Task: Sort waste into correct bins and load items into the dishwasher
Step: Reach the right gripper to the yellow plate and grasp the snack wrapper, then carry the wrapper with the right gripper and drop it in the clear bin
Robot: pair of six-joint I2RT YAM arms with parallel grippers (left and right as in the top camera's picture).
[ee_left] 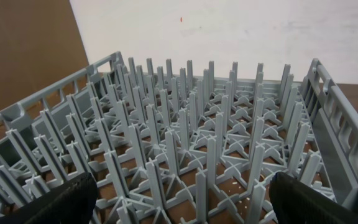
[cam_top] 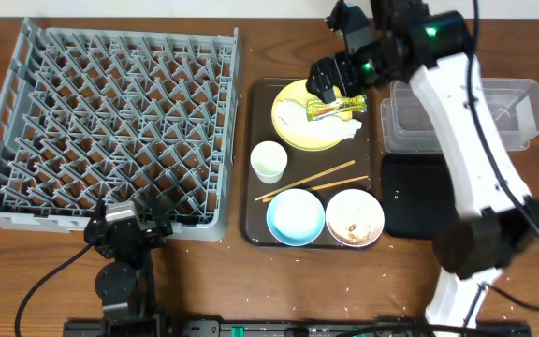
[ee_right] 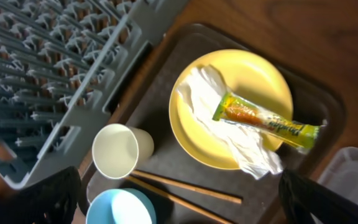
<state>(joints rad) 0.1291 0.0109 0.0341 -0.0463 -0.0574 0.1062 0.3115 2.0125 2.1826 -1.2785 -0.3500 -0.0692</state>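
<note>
The right pincer hangs over the 12 o'clock rim of the yellow plate, its 2 fingers spread wide, gripping nothing. On the plate lies the crumpled white napkin with the yellow-green wrapper across it. The plate sits at 1 o'clock on the brown serving tray. The white cup stands at 9 and the chopsticks slant across the middle. The light-blue bowl is at 6, and the white bowl, holding beige crumbs, is at 5. At the tray's 3 o'clock side are the clear tub and, at the tub's 6, the black tray. The grey dish rack fills the 9 o'clock side of the worktop. The left pincer sits at the rack's 6 o'clock wall, spread wide and gripping nothing.
</note>
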